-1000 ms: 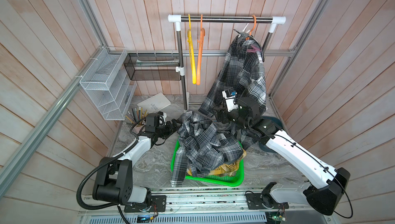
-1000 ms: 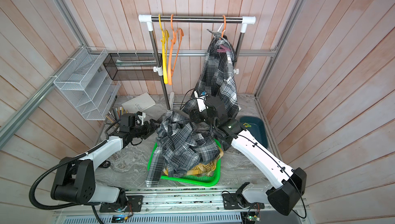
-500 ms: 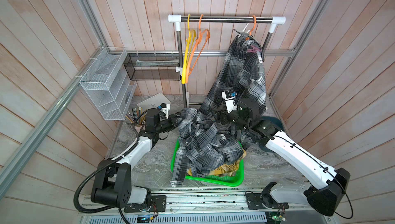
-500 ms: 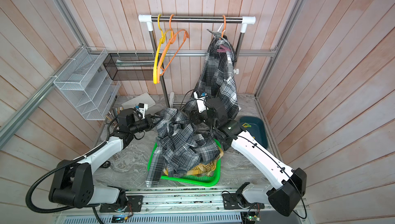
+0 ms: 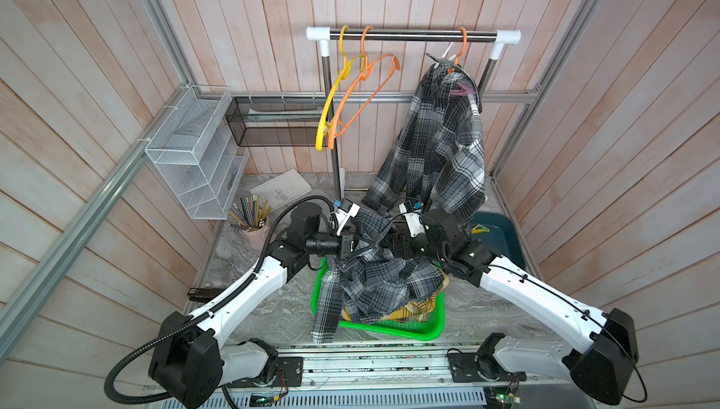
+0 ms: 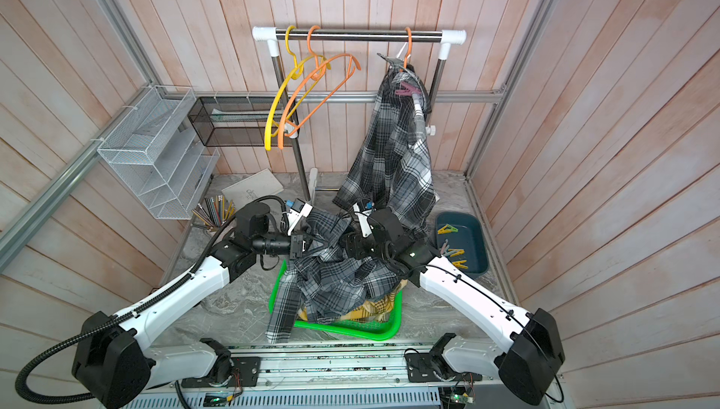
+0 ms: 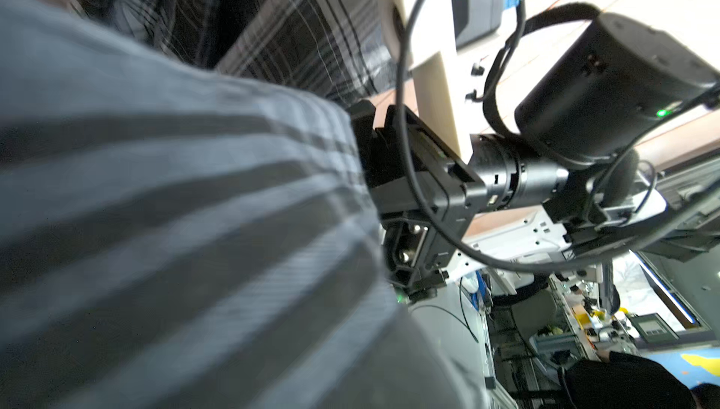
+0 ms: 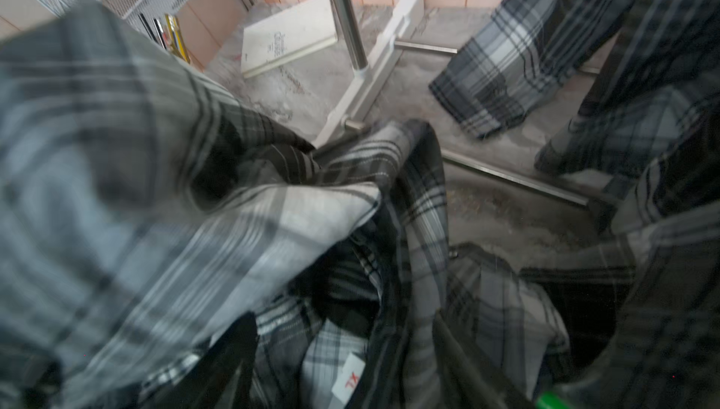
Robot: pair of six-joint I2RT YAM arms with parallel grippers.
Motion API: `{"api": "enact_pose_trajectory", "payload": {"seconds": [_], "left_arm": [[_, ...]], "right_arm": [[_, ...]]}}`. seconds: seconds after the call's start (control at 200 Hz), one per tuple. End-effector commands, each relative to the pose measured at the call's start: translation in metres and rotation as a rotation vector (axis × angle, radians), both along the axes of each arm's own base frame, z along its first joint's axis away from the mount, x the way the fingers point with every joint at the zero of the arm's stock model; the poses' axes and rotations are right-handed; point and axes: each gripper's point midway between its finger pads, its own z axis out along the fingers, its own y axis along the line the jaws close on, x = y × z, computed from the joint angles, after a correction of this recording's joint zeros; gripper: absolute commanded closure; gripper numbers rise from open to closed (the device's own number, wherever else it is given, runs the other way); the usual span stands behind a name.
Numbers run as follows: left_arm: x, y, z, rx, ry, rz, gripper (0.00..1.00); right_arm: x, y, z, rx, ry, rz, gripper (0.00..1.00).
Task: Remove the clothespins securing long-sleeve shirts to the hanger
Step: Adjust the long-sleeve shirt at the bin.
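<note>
A mauve-pink plastic clothespin (image 5: 461,89) is clipped near the collar of a grey-black-white checked long-sleeve shirt (image 5: 436,146). This shirt hangs from an orange plastic hanger (image 5: 463,42) on a steel rail with white end caps (image 5: 413,33), high above and behind both sets of jaws. More pastel clothespins (image 6: 447,229), yellow among them, lie loose in a dark teal plastic tray (image 6: 473,231) behind the right gripper (image 5: 389,245), beside its forearm.

A second grey-checked shirt (image 5: 374,278) is heaped over a bright green plastic basket (image 5: 389,327), with its upper folds drawn up between the two grippers. A yellow-and-white plaid shirt (image 5: 413,307) shows under it, below the jaws.

The left gripper (image 5: 352,247) is closed and its fingertips are buried in a fold of the heaped shirt, which it appears to pinch. That cloth fills half of its wrist view. The right gripper faces it from just across the fold. In the right wrist view its dark fingers (image 8: 230,364) stand apart, with checked cloth and a white size label between them, clamped on nothing.

Above and behind the left jaws, a yellow plastic hanger (image 5: 331,114) and an empty orange hanger (image 5: 366,91) hang tilted on the rail. Outward from those jaws stand a pink cup of pencils (image 5: 251,216), a white book (image 5: 280,192) and a white wire-mesh shelf (image 5: 187,146).
</note>
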Motion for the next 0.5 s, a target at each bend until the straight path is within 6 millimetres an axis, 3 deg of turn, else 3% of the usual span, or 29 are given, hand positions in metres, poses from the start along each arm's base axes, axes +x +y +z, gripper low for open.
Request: {"api": "enact_pose_trajectory", "payload": {"seconds": [0.0, 0.155, 0.295, 0.495], "left_arm": [[-0.023, 0.0, -0.051, 0.133, 0.098, -0.078, 1.0], [-0.019, -0.003, -0.105, 0.294, 0.188, -0.054, 1.0], [-0.01, 0.004, -0.142, 0.412, 0.244, 0.001, 1.0], [0.002, 0.011, -0.168, 0.485, 0.289, 0.081, 1.0]], "right_arm": [[-0.014, -0.009, -0.023, -0.005, 0.107, -0.048, 0.28], [-0.031, -0.016, -0.059, 0.005, 0.242, -0.112, 0.29], [-0.04, -0.018, -0.09, 0.02, 0.332, -0.149, 0.29], [-0.031, -0.02, -0.108, 0.039, 0.327, -0.205, 0.29]]}}
